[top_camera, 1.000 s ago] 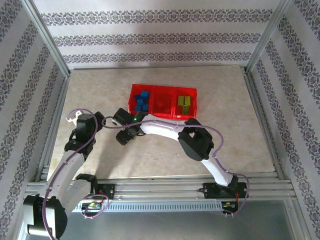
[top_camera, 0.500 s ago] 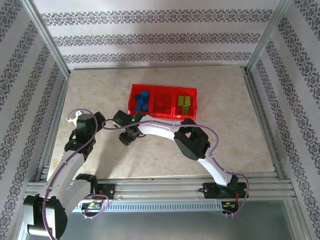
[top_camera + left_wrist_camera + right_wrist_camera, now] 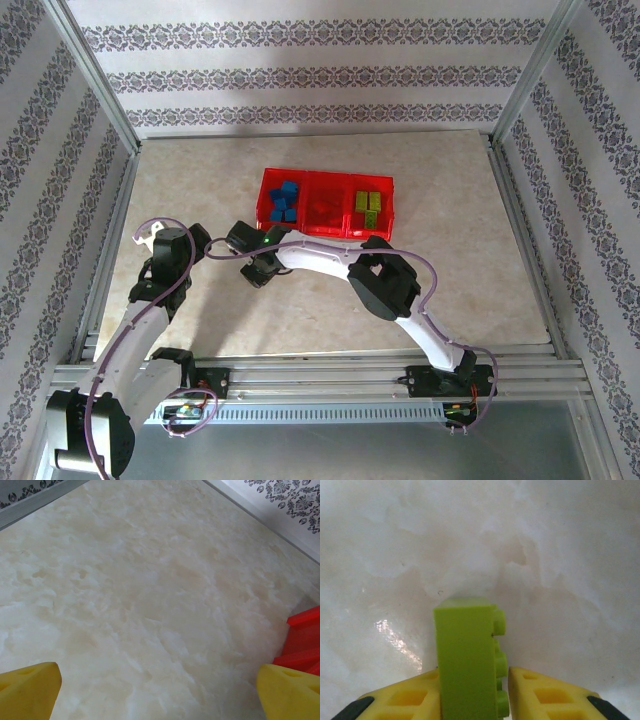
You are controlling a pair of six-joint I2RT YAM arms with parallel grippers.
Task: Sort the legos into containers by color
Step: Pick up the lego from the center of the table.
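One green lego (image 3: 467,652) lies on its side on the table (image 3: 470,540). Its bumps point to the right in the right wrist view. The right gripper (image 3: 474,672) is clamped on it. 1 yellow finger (image 3: 405,697) is pressed on the flat side. The other finger touches the bumps. One end of the lego sticks out past the fingers.

From above, the right gripper (image 3: 262,270) is low over the table, just in front of the left end of the red tray (image 3: 330,174). The right arm bends across the table to get there.

The tray lies near the middle of the table and has 3 square boxes side by side. Blue legos (image 3: 285,200) sit in the left box. Green legos (image 3: 368,205) sit in the right box. The middle box is red on red, so I cannot tell what is in it.

The left gripper (image 3: 159,685) has its 2 yellow fingers far apart, with nothing between them. It hangs over bare table to the left of the tray. A corner of the tray (image 3: 305,640) peeks in at the right edge of the left wrist view, near 1 finger but not touching it. From above, the left arm is beside the right gripper, a little apart from it.
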